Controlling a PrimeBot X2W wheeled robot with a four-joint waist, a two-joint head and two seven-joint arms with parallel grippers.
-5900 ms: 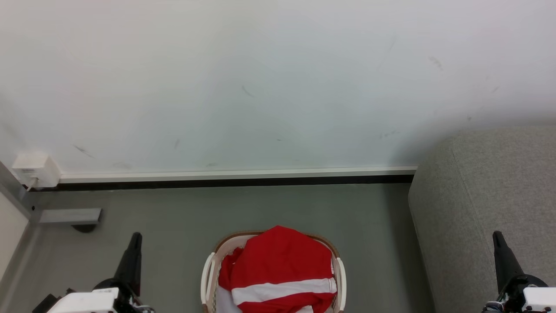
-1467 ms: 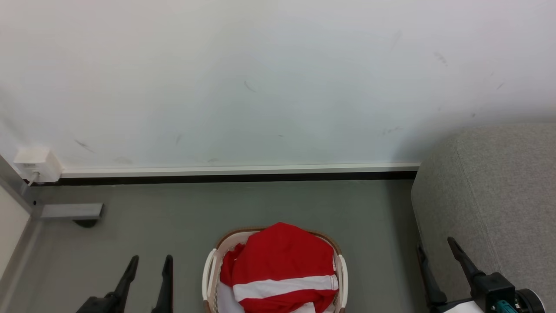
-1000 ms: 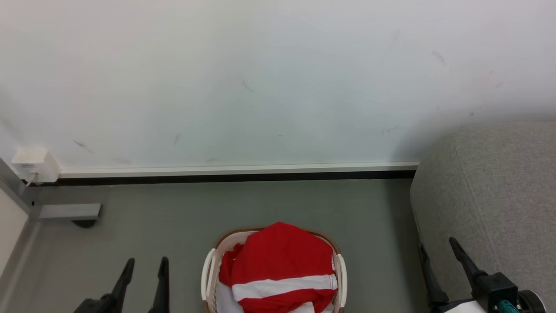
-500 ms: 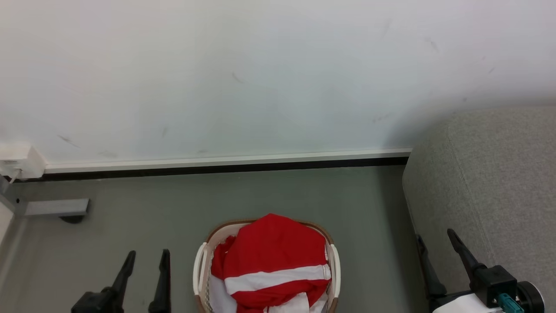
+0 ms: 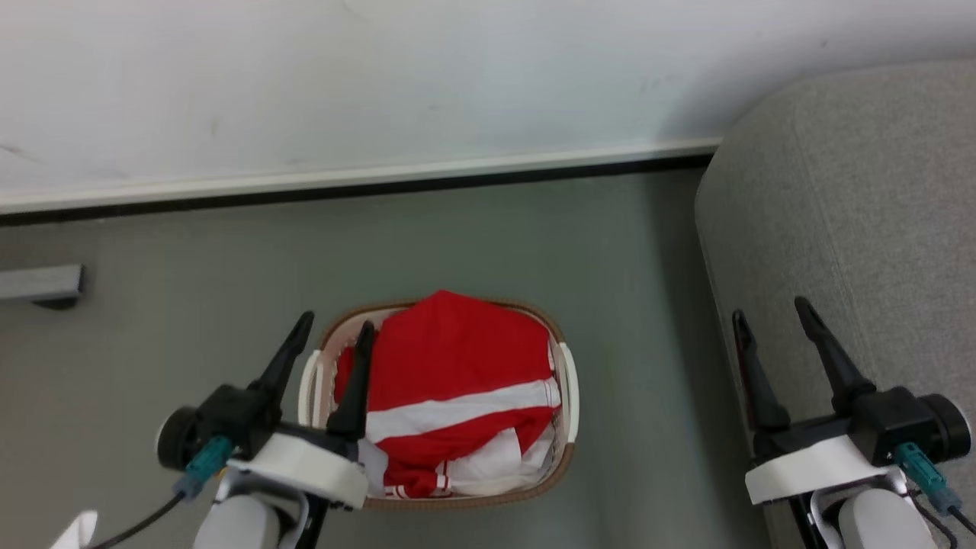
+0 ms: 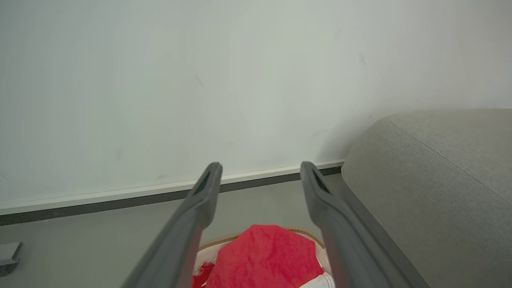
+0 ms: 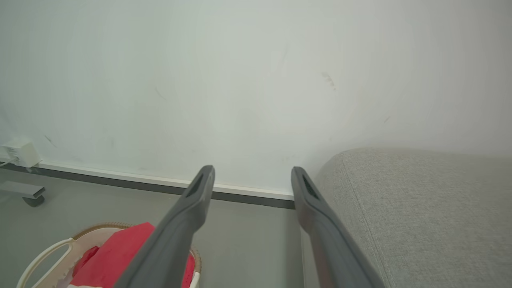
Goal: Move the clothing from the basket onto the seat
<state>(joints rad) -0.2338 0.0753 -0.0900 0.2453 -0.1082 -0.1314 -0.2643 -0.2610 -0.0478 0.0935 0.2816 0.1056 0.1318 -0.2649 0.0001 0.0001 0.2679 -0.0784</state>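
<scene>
The clothing (image 5: 450,381), red with white stripes, lies heaped in the cream basket (image 5: 568,396) on the grey floor. My left gripper (image 5: 335,326) hangs open above the basket's left rim, one finger over the fabric, holding nothing. In the left wrist view the clothing (image 6: 264,260) and basket rim (image 6: 212,245) sit low between the open left gripper (image 6: 259,167) fingers. The grey seat (image 5: 854,198) stands at the right, and my right gripper (image 5: 768,309) is open over its left edge. The right wrist view has the right gripper (image 7: 252,171), the clothing (image 7: 116,256), the basket (image 7: 44,254) and the seat (image 7: 420,208).
A white wall with a dark skirting strip (image 5: 366,187) runs behind the basket. A grey metal foot (image 5: 38,284) juts from the left edge. A white box (image 7: 18,152) sits on the wall at floor level. Bare floor lies between basket and seat.
The head camera has tilted down, so the whole picture shifted. Both arms have come further into view; the left gripper now stands over the basket's left rim. Both have opened.
</scene>
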